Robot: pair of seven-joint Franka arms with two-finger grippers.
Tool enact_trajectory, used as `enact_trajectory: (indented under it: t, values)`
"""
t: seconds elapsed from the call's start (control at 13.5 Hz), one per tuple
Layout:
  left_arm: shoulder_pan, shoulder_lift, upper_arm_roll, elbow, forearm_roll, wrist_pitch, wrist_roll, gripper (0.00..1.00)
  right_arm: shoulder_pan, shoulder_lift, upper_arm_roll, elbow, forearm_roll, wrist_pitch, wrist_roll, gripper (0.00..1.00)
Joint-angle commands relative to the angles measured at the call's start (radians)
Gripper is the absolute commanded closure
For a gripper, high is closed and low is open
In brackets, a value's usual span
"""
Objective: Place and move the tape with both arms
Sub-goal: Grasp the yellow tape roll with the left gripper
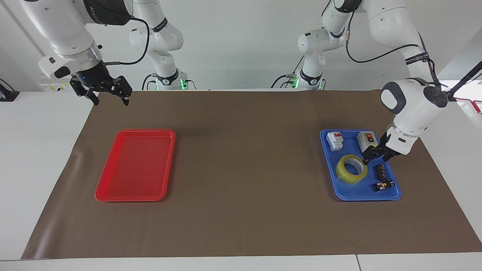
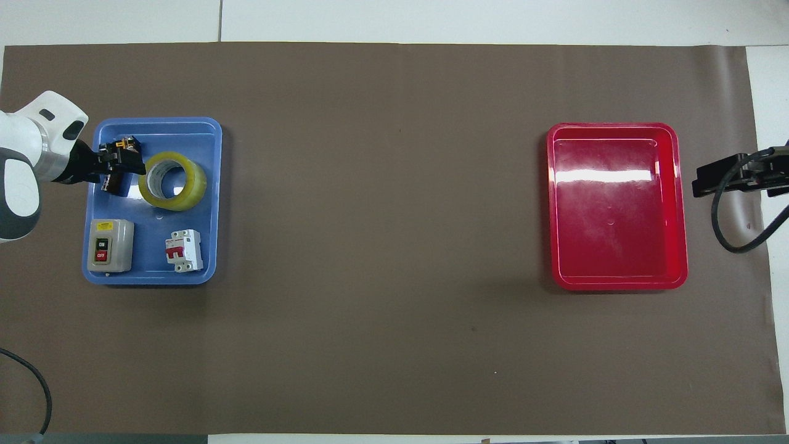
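Note:
The yellow tape (image 1: pixel 348 174) lies flat in the blue tray (image 1: pixel 354 190) toward the left arm's end of the table; it also shows in the overhead view (image 2: pixel 188 191). My left gripper (image 1: pixel 374 160) is open and low over the tray, beside the tape, with one fingertip at the roll's rim; the overhead view shows the left gripper (image 2: pixel 123 165) between the tape and the tray's wall (image 2: pixel 154 246). My right gripper (image 1: pixel 111 101) is open and empty; it waits above the mat's corner near the red tray (image 1: pixel 135 165).
The blue tray also holds a grey switch box (image 2: pixel 110 245), a white circuit breaker (image 2: pixel 183 250), a small black cylinder (image 1: pixel 380 171) and a small black-and-yellow part (image 1: pixel 383 184). The red tray (image 2: pixel 616 203) holds nothing. A brown mat (image 1: pixel 244 169) covers the table.

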Motion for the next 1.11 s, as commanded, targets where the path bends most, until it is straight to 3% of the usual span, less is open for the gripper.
enact_trajectory:
  t: [0.0,0.15,0.3,0.37,0.45,0.59,0.74,0.89,1.04]
  values:
    - [-0.011,0.011,0.001,-0.055,0.001,0.081,-0.05,0.15,-0.012,-0.015,0.005,-0.021,0.017,0.017,0.015,0.0]
    - [-0.031,0.025,0.003,-0.083,0.001,0.128,-0.054,0.17,-0.012,-0.015,0.005,-0.021,0.017,0.017,0.015,0.0]
    - [-0.036,0.039,0.003,-0.083,0.001,0.133,-0.055,0.26,-0.012,-0.015,0.005,-0.021,0.017,0.017,0.015,0.0]
    - [-0.036,0.041,0.003,-0.084,0.0,0.132,-0.055,0.36,-0.012,-0.017,0.005,-0.021,0.017,0.017,0.015,0.0]
    - [-0.036,0.042,0.003,-0.084,0.001,0.13,-0.055,0.54,-0.012,-0.015,0.005,-0.021,0.017,0.017,0.015,0.0]
    - [-0.038,0.044,0.003,-0.064,0.001,0.109,-0.054,1.0,-0.012,-0.015,0.005,-0.021,0.017,0.017,0.015,0.0]
    - [-0.036,0.07,0.003,0.03,0.0,0.01,-0.054,1.0,-0.012,-0.015,0.005,-0.021,0.017,0.017,0.015,0.0]
    - [-0.062,0.091,0.005,0.208,0.004,-0.199,-0.066,1.0,-0.012,-0.017,0.005,-0.021,0.017,0.017,0.015,0.0]
    - [-0.14,0.1,0.001,0.368,0.05,-0.438,-0.203,1.0,-0.012,-0.017,0.005,-0.021,0.017,0.017,0.015,0.0]
